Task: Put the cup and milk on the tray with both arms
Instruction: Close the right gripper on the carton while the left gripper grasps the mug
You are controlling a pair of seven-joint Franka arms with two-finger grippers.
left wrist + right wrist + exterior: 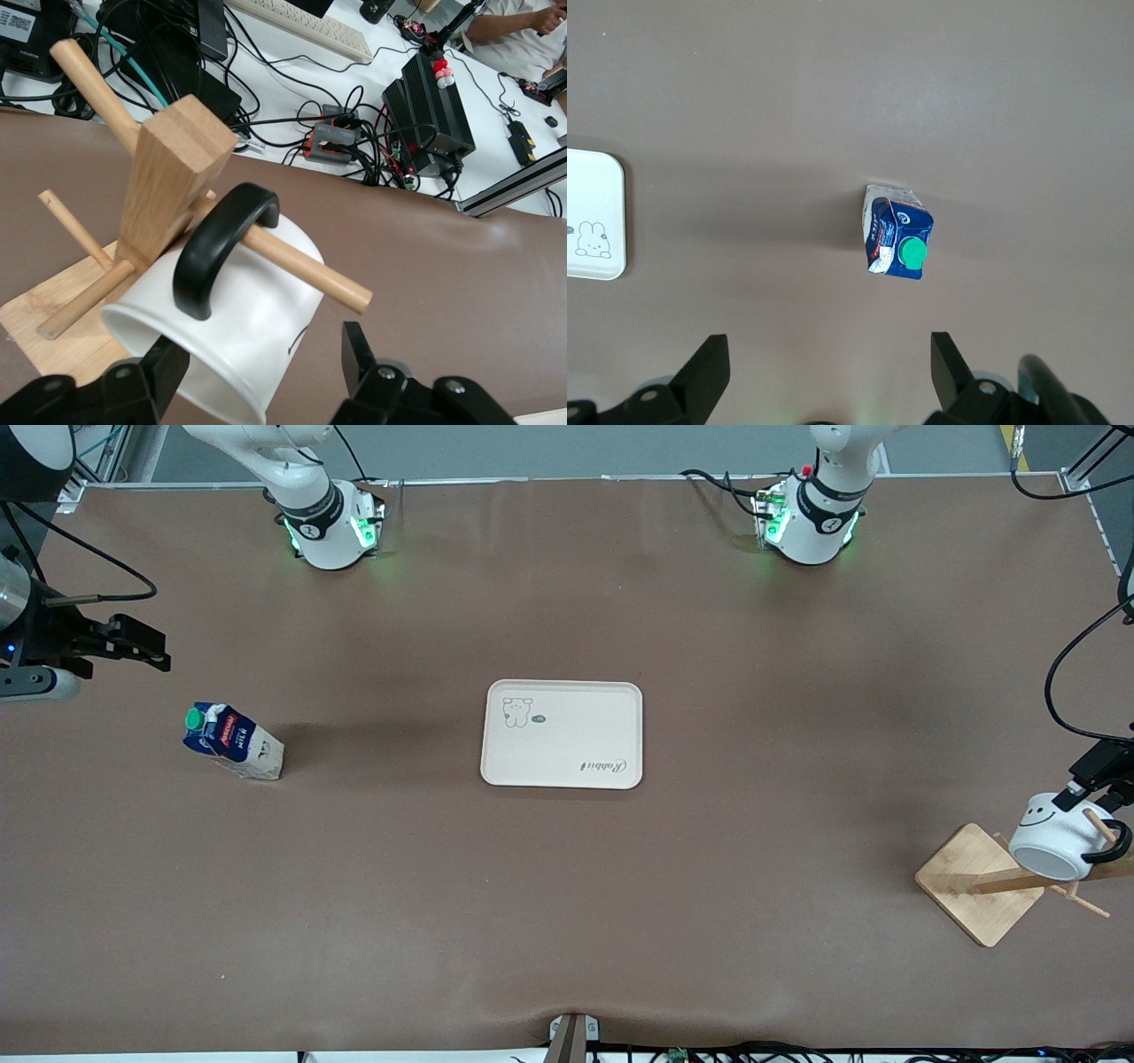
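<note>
Beside the empty cream rectangular tray (562, 734), toward either table end: spread left gripper (266, 376) straddles the white smiley mug (1054, 837) hanging on its wooden rack (982, 882); spread right gripper (824, 372) hovers above the blue milk carton (232, 740) and should descend squarely

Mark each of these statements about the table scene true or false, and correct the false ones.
1. The tray has nothing on it. True.
2. The cup stands upright on the table. False: it hangs tilted by its handle on a peg of the wooden rack.
3. The left gripper is open, its fingers on either side of the cup. True.
4. The right gripper holds the milk. False: it is open, and the carton stands apart from it on the table.
5. The milk has a red cap. False: the cap is green.
</note>
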